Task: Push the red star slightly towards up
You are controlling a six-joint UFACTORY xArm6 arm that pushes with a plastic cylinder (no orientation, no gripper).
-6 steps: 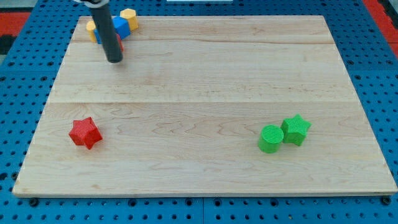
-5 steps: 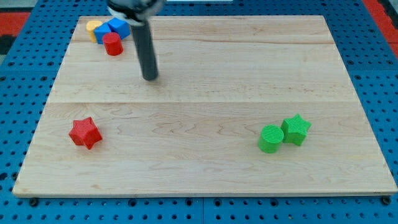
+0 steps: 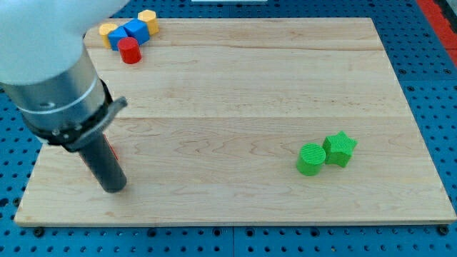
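The red star (image 3: 112,151) is almost wholly hidden behind my rod at the board's lower left; only a red sliver shows at the rod's right side. My tip (image 3: 114,187) rests on the wooden board (image 3: 235,107), just below the star toward the view's bottom. The arm's grey body covers the view's upper left.
A green cylinder (image 3: 310,158) and a green star (image 3: 340,148) touch at the lower right. At the top left corner cluster a red cylinder (image 3: 129,51), two blue blocks (image 3: 133,31) and two yellow blocks (image 3: 108,31) (image 3: 147,17).
My rod moved from the board's upper middle-left down to the lower left, and now covers the red star. The blocks look unmoved.
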